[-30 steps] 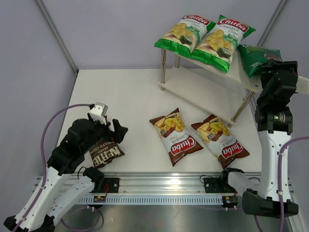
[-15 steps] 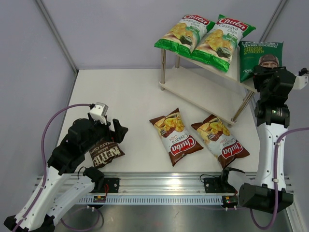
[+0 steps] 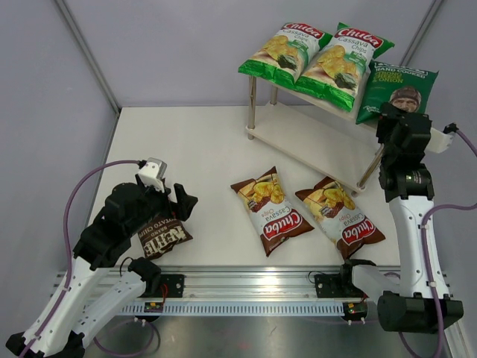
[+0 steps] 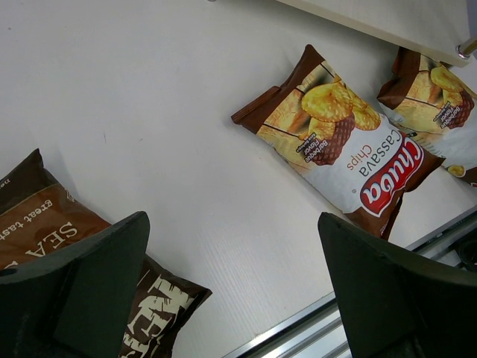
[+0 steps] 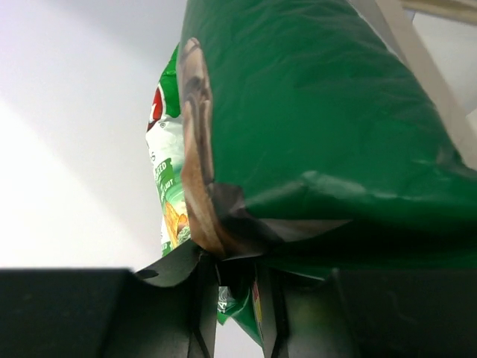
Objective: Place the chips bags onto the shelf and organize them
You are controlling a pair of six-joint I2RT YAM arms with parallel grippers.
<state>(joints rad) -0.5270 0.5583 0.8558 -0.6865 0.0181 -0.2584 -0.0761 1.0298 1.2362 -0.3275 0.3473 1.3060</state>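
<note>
So the right tool (image 3: 399, 123) has clamped down. A second ago its jaws were wider and the dark green glossy chips bag with the man's portrait (image 3: 395, 86) was slumped sideways off the right end of the cream-white two-tier shelf (image 3: 313, 138). Now the wrist view shows the fingers pinching the bag's bottom seam, and the bag has swung face-up with the portrait showing. It sits at the right end of the top board, just beside the right-hand green glossy Chuba Cassava bag (image 3: 346, 63). That bag's green twin (image 3: 287, 48) is further left.

I can't tell if the dark green one is resting on the board yet or just hanging from the grip. If it settles there, I'd say the top row is full at three.

The left tool (image 3: 168, 205) hasn't budged and is spread wide, holding nothing, over the dark brown Kettle bag (image 3: 160, 239). The two brown-red Chuba Cassava bags (image 3: 270, 209) lie flat on the white tabletop (image 3: 186, 149), so the lower board is yet to be filled.
</note>
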